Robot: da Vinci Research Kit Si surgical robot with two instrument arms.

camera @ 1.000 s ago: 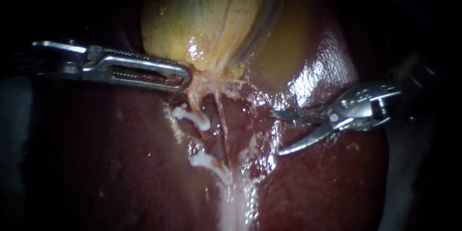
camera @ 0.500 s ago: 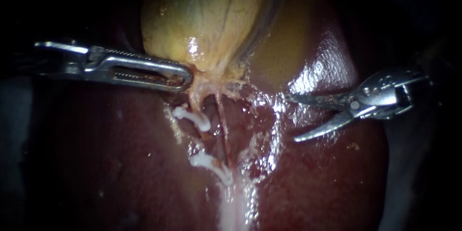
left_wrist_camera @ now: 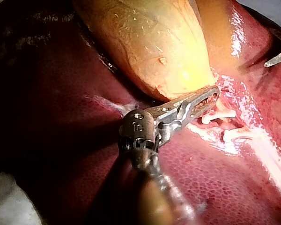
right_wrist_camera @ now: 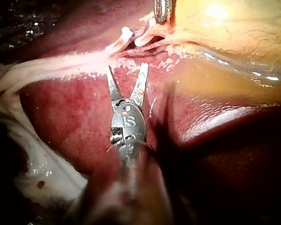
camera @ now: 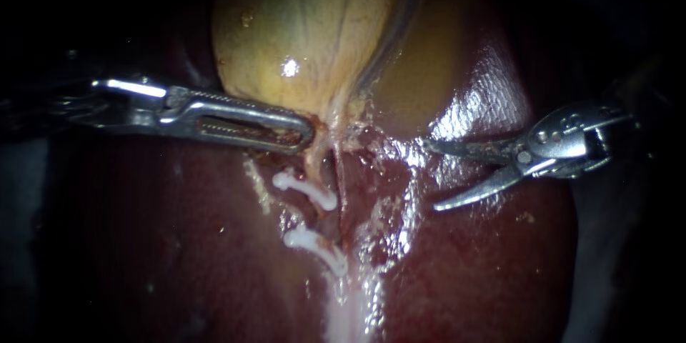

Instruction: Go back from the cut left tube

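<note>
Most of the scene is dark red liver (camera: 500, 264), with the yellow gallbladder (camera: 300, 28) lying on its far part. My left instrument (camera: 304, 132) reaches in from the left, its slotted jaws clamped on the gallbladder at its narrow near end. My right instrument (camera: 432, 175) hangs well to the right of the tubes, its two blades spread wide with nothing between them. Just near of the left jaws the left tube (camera: 316, 164) lies cut, the far clip (camera: 306, 190) on one stump and the near clip (camera: 314, 246) on the other.
</note>
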